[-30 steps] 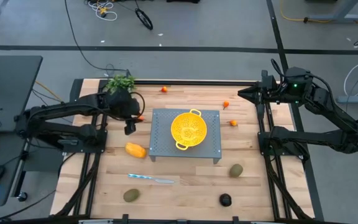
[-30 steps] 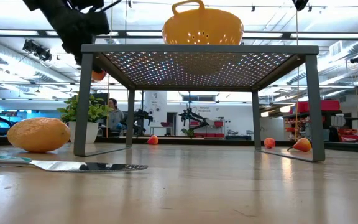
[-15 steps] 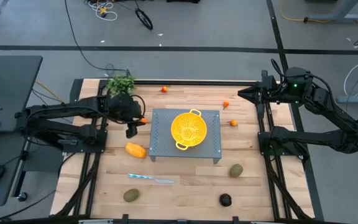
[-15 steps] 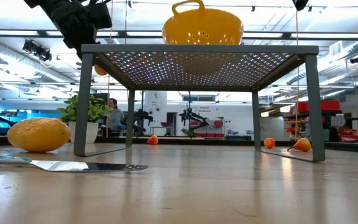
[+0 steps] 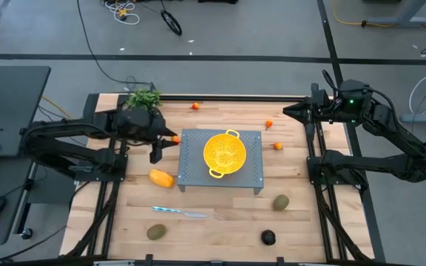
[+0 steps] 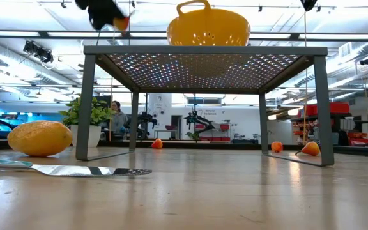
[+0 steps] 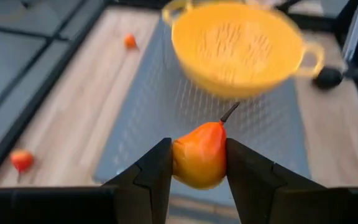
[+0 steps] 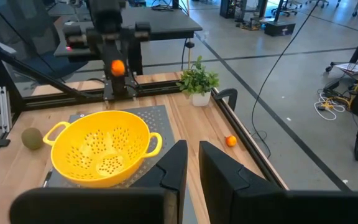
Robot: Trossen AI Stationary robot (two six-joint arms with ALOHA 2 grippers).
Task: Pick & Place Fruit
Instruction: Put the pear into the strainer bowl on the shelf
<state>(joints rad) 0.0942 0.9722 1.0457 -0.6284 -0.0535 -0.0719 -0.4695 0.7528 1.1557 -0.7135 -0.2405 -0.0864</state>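
The left claw (image 5: 167, 140), clamped on a small orange-red fruit (image 7: 199, 155), hangs at the left edge of the grey mesh stand (image 5: 250, 174), level with the yellow colander (image 5: 222, 154) on top of it. Judging by this, the carry is under way; next the fruit must travel over the bowl's rim before release. The right claw (image 8: 191, 162), fingers nearly together and empty, waits at the worktop's (image 5: 220, 207) far right corner.

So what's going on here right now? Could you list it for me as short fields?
left gripper: fingers shut on a small orange-red fruit, raised beside the grey mesh stand
right gripper: waits at the table's right edge, holds nothing
yellow colander: on the stand, no fruit inside
on the table: yellow-orange oblong fruit, knife
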